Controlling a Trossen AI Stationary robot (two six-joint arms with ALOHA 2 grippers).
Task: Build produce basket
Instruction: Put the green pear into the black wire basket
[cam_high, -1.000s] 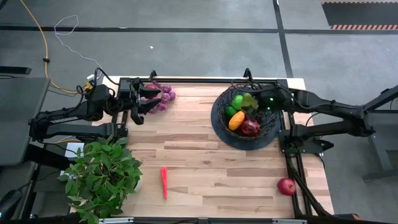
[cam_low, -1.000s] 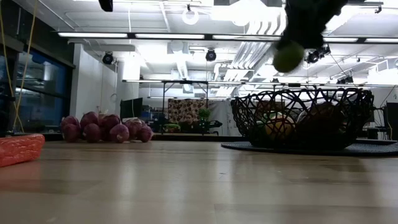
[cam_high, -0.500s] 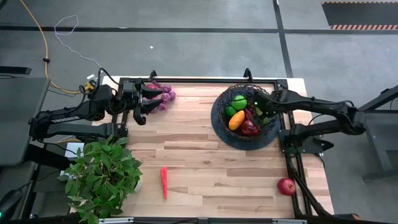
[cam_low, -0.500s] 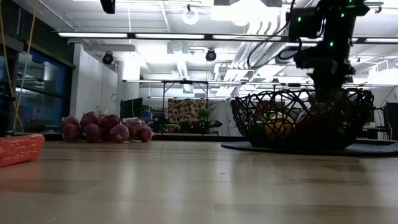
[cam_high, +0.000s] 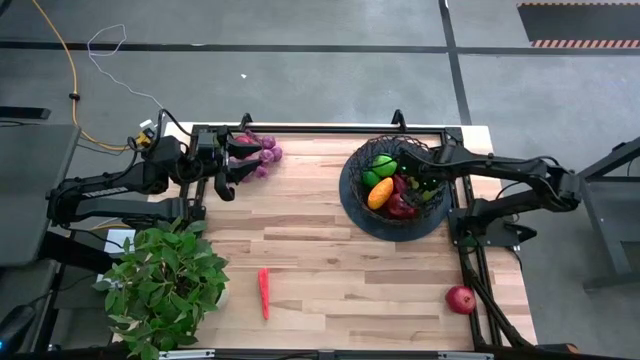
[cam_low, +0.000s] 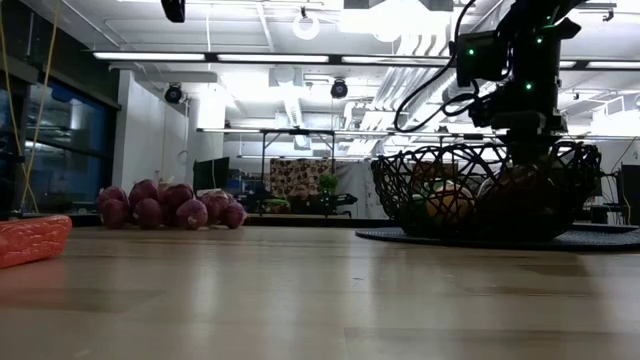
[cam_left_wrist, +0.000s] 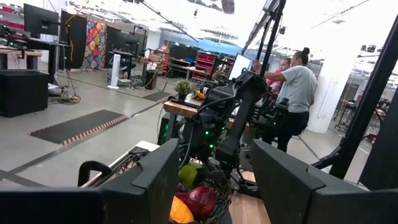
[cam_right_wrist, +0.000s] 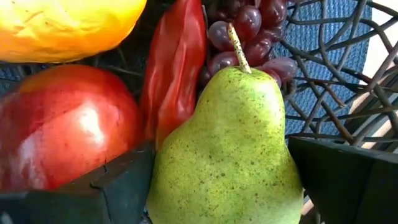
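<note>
Currently the right gripper (cam_right_wrist: 217, 177) sits low inside the basket (cam_high: 352, 205) at the tabletop's far right corner, fingers spread wide around a green pear (cam_right_wrist: 227, 149) that stands between them, beside a chilli (cam_right_wrist: 174, 68), apple (cam_right_wrist: 62, 124) and grapes (cam_right_wrist: 249, 31).

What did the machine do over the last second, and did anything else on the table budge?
The right end effector carried a green pear down from above the basket into it, beside the apple and chilli already inside; its fingers stand on both sides of the pear. The left end effector stayed above the red onions. The loose chilli, loose apple and plant did not move.
</note>
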